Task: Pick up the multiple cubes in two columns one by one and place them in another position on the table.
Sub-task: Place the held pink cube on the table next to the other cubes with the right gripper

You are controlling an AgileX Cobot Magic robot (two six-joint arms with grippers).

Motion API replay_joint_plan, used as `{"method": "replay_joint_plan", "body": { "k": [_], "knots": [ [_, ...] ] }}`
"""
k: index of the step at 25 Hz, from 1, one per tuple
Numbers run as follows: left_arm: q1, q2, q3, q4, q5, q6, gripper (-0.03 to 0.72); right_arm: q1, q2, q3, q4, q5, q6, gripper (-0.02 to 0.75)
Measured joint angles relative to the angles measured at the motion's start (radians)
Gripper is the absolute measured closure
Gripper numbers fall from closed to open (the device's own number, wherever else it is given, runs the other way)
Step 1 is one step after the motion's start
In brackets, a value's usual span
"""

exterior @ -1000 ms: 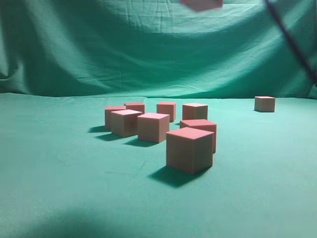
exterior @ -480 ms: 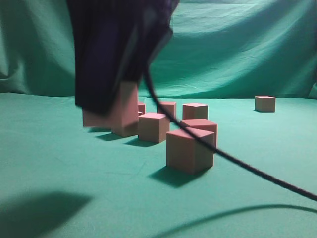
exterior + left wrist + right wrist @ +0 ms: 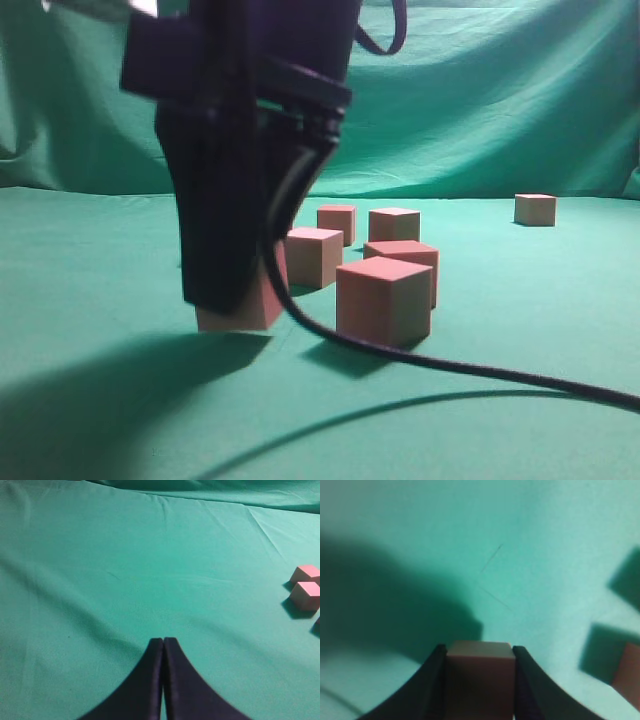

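A: The cubes [image 3: 384, 300] mostly sit in a loose cluster on the table [image 3: 520, 400], right of middle in our exterior view. We count a near one at the front, one just behind it [image 3: 405, 252], one to its left [image 3: 314, 256], and two further back [image 3: 337, 222] [image 3: 394, 224].

B: And one more [image 3: 535, 208] stands well apart, far right, near the backdrop [image 3: 480, 100].

A: What do we make of the right gripper [image 3: 232, 312]?

B: It fills the left half of that view, dark and close to the camera. Our right wrist view shows its two fingers [image 3: 430, 685] pressed to either side of a cube [image 3: 480, 680], so it is closed on that cube, jaws partway apart at the cube's width.

A: In the exterior view the held cube's lower edge shows below the fingers, low over the cloth, left of the front cube. We cannot tell whether it touches the table.

B: A black cable [image 3: 450, 368] trails from the gripper along the cloth to the right, passing in front of the near cube.

A: The left gripper [image 3: 163, 645]?

B: In our left wrist view its fingertips meet with nothing between them, over bare green cloth. Two cubes [image 3: 306, 595] [image 3: 307, 573] lie at the right edge there, just beside each other.
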Motion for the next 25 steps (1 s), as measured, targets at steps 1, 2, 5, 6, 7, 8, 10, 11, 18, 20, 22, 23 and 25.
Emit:
{"method": "replay_joint_plan", "body": {
  "k": [1,2,5,6,7,8,10,11,18,20,22,23,25],
  "knots": [
    [0.0,0.0,0.0,0.0,0.0,0.0,0.688,0.0,0.009,0.0,-0.001,-0.001,0.0,0.458],
    [0.0,0.0,0.0,0.0,0.0,0.0,0.688,0.0,0.014,0.0,-0.002,-0.001,0.0,0.458],
    [0.0,0.0,0.0,0.0,0.0,0.0,0.688,0.0,0.02,0.0,-0.004,-0.001,0.0,0.458],
    [0.0,0.0,0.0,0.0,0.0,0.0,0.688,0.0,0.02,0.0,-0.007,-0.002,0.0,0.458],
    [0.0,0.0,0.0,0.0,0.0,0.0,0.688,0.0,0.02,0.0,-0.009,-0.002,0.0,0.458],
    [0.0,0.0,0.0,0.0,0.0,0.0,0.688,0.0,0.02,0.0,-0.009,-0.002,0.0,0.458],
    [0.0,0.0,0.0,0.0,0.0,0.0,0.688,0.0,0.02,0.0,-0.018,-0.002,0.0,0.458],
    [0.0,0.0,0.0,0.0,0.0,0.0,0.688,0.0,0.02,0.0,-0.029,-0.002,0.0,0.458],
    [0.0,0.0,0.0,0.0,0.0,0.0,0.688,0.0,0.02,0.0,-0.056,0.002,0.0,0.458],
    [0.0,0.0,0.0,0.0,0.0,0.0,0.688,0.0,0.02,0.0,-0.057,0.004,0.0,0.458],
    [0.0,0.0,0.0,0.0,0.0,0.0,0.688,0.0,0.02,0.0,-0.051,0.004,0.0,0.458],
    [0.0,0.0,0.0,0.0,0.0,0.0,0.688,0.0,0.02,0.0,-0.049,0.004,0.002,0.458],
    [0.0,0.0,0.0,0.0,0.0,0.0,0.688,0.0,0.02,0.0,-0.046,0.004,0.002,0.458]
  ]
}}
